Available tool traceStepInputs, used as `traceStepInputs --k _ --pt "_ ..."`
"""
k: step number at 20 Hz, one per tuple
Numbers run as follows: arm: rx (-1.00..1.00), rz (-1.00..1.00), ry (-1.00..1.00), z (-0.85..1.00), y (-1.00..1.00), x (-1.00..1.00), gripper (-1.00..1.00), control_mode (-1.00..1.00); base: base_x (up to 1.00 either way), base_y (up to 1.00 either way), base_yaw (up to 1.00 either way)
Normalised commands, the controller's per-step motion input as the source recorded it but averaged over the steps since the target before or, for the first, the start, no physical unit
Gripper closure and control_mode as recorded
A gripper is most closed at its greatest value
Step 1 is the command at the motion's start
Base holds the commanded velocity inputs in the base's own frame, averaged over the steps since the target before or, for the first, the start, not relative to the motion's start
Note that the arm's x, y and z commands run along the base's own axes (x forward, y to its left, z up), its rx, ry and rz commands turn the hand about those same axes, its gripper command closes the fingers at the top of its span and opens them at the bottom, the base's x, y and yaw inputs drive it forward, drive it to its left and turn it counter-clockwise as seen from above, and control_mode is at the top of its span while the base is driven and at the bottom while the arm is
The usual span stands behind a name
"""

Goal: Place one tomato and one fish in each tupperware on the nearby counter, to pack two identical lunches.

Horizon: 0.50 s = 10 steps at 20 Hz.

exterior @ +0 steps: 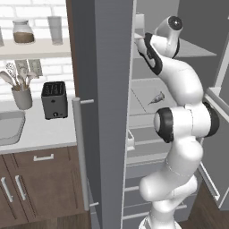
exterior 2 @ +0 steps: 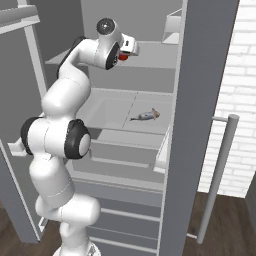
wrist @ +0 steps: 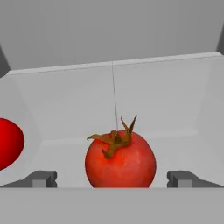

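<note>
A: What is seen of the largest things?

B: An open fridge (exterior 2: 125, 107) is seen in both base views, its grey door (exterior: 105, 112) standing edge-on in the left base view and hiding little of the interior there. The counter (exterior: 44, 129) is shown to the left of that door, cut off at the frame's left edge, with dark brown cabinet fronts below. A tupperware on the counter is only partly in frame.

A: And the arm?

B: The white arm (exterior 2: 60, 135) is raised into an upper fridge shelf. The gripper (wrist: 112, 178) is seen in the hand view with its two finger tips spread wide, one low on each side of a tomato (wrist: 120, 158); nothing is pinched. The tips do not touch the tomato, since a gap is seen on each side.

A: Where are the task's things?

B: The tomato sits upright on the pale shelf floor, stem up, between the spread tips. A second tomato (wrist: 8, 143) is cut off at the left edge. In the right base view a red patch (exterior 2: 123, 56) is just visible past the hand, mostly hidden. A fish (exterior 2: 146, 115) lies on the shelf below, small and hard to make out.

A: Anything smaller on the counter?

B: A black toaster (exterior: 54, 99) and an utensil pot (exterior: 21, 96) stand there, with jars (exterior: 23, 31) on a wall shelf above
</note>
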Motion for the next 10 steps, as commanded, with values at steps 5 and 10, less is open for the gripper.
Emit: traceStepInputs --k 5,10 --pt "0.0 0.02 0.0 -0.08 -0.16 0.37 -1.0 -1.0 0.0 0.0 0.0" --pt "0.0 0.02 0.0 -0.1 -0.16 0.33 -1.0 -1.0 0.0 0.0 0.0"
